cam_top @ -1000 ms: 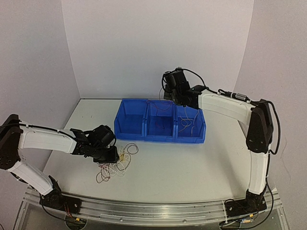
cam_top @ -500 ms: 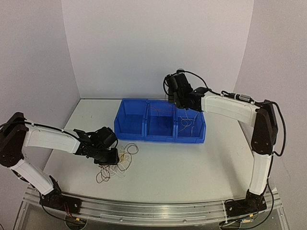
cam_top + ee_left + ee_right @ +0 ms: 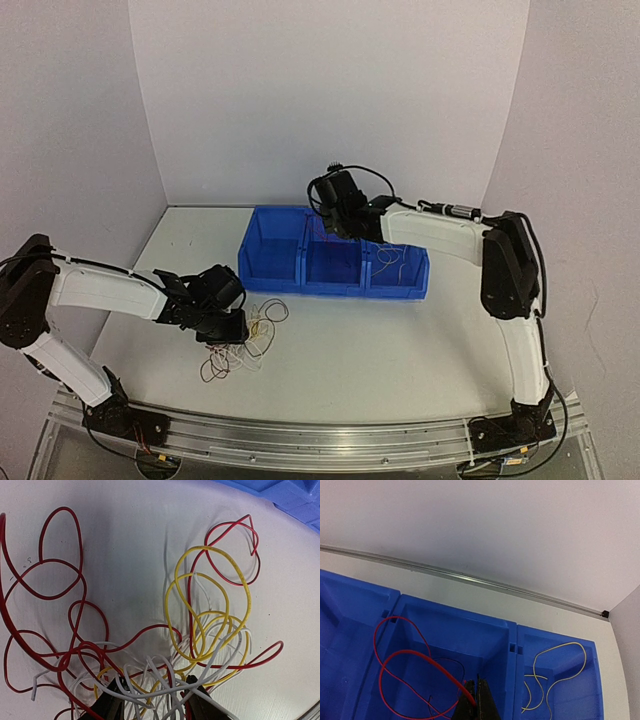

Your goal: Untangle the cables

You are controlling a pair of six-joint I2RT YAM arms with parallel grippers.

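Back wall (image 3: 330, 90): plain, matte, pale grey-white with faint lilac tint. Left wall (image 3: 60, 120) and right wall (image 3: 590, 150): same finish, angled inward, meeting back wall at vertical seams. Table (image 3: 400, 340): white, smooth top, running right up to walls. Thin metal strip (image 3: 460, 577) along joint between tabletop and back wall, seen from right wrist view. Aluminium rail (image 3: 320, 440) along near table edge. Light: even, diffuse, from above; shadows on tabletop soft and short.
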